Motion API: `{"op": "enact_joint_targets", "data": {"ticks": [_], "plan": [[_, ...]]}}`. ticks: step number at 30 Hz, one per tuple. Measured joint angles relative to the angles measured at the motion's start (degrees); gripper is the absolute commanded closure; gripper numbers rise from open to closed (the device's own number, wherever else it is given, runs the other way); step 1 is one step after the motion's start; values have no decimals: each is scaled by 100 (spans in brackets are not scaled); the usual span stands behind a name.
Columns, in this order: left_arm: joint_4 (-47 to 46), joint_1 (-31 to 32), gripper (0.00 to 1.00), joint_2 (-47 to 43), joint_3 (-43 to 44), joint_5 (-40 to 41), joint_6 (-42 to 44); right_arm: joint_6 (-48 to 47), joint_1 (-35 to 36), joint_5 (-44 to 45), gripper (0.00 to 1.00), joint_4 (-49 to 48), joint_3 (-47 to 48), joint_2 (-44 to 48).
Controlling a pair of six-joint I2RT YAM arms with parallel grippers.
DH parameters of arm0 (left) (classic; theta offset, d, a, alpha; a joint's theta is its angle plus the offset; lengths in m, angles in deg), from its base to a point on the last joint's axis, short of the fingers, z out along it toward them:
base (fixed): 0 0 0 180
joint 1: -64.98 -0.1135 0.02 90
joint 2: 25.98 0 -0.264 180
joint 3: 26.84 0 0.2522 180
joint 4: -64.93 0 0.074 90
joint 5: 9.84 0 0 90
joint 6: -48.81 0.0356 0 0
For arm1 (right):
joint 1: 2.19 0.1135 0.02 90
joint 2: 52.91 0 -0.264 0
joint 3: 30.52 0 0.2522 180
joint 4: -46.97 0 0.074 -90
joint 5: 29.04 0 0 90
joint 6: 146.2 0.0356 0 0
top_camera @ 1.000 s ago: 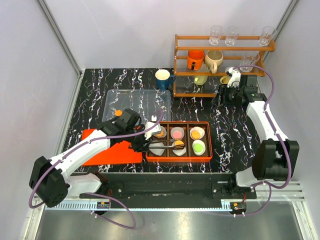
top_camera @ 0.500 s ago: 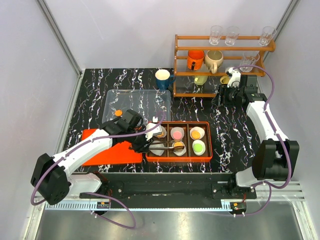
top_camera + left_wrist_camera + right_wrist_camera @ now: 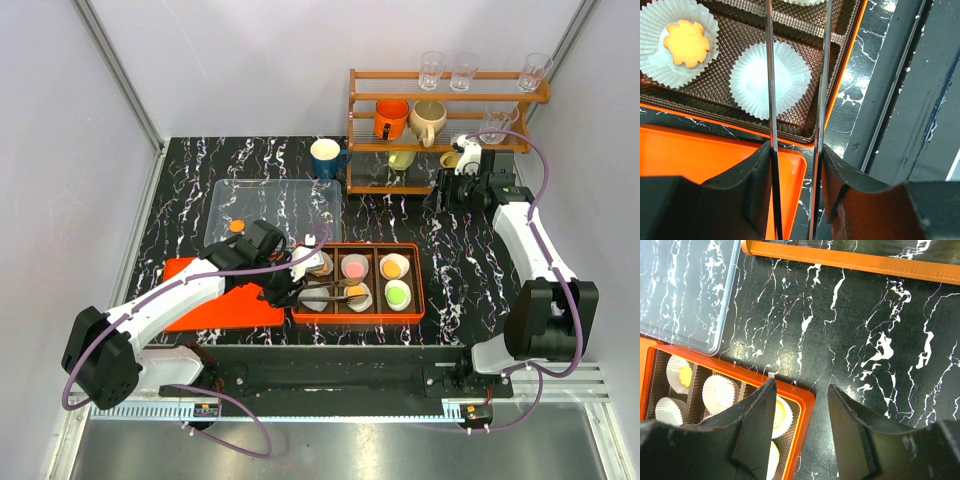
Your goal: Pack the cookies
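1. Left fingers [image 3: 750, 175] are clamped on tongs [image 3: 771, 100], whose tips sit at an orange cookie [image 3: 357, 291] in the box [image 3: 421, 285]. Right fingers [image 3: 757, 420] are spread, idle by the shelf [image 3: 450, 98].
2. Looks like placing. Next: let go cleanly, then fill the empty paper cup [image 3: 752, 80].

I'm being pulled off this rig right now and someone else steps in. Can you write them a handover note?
Left gripper: shut on thin metal tongs, tips over the near-middle compartment of the orange box with brown insert; whether they pinch the orange cookie there is unclear.
Right gripper: open, empty, by the wooden shelf.
Done: five cookies sit in white paper liners: far row, flower-shaped orange cookie, pink cookie, another orange cookie; near row, the middle one and a green cookie.
Left: near-left liner empty; clear plastic lid off the box.
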Motion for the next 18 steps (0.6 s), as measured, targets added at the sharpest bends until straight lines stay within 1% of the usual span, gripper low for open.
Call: {"op": "enact_joint_targets", "data": {"ticks": [18], "plan": [[-7,4,55,-129,0,0,-39,0,0,0,46,0,0,0]]}}
